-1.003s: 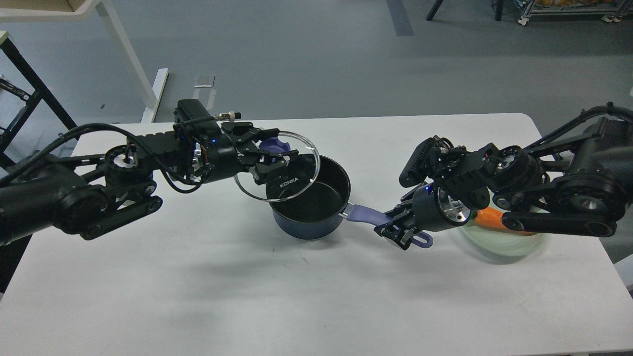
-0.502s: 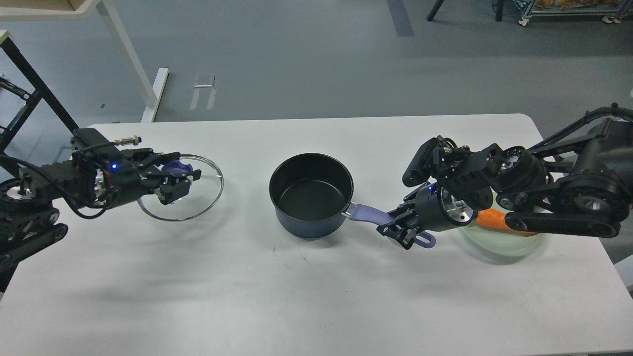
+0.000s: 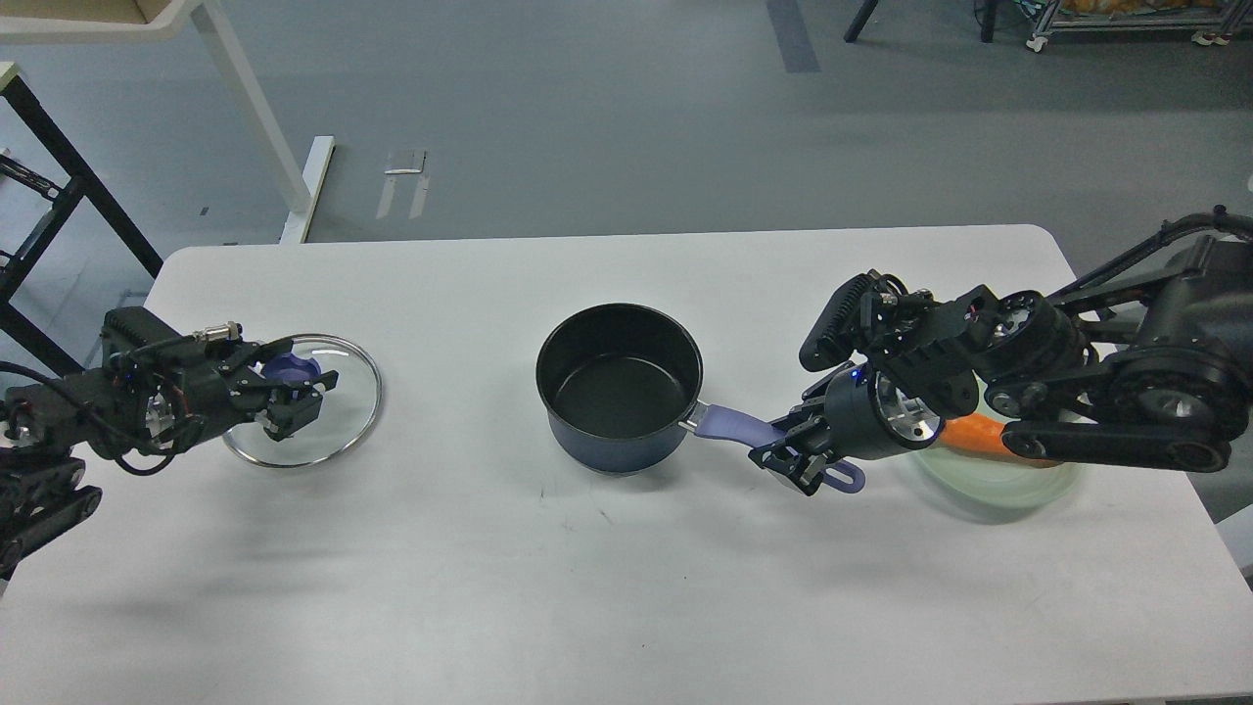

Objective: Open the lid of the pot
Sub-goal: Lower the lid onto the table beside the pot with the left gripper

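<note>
A white table (image 3: 607, 587) stands on grey floor, a white table leg (image 3: 250, 117) behind. The pot (image 3: 619, 387) sits open at centre, right gripper (image 3: 793, 455) clamped on its purple handle. The lid (image 3: 333, 392) lies far left, left gripper (image 3: 294, 392) closed on its knob. The right arm half hides a green plate (image 3: 1018, 485) — something orange on it, hard to identify.

Setting: a robotics lab or test workspace, not a home kitchen. Indicators: a plain white table (image 3: 607, 587) stands on a bare grey floor (image 3: 607, 117); tape marks (image 3: 403, 181) are stuck to that floor; a white bench leg (image 3: 250, 113) and a black metal frame (image 3: 69, 186) stand at the left; a wheeled metal rack (image 3: 1126, 24) occupies the far right corner.
</note>
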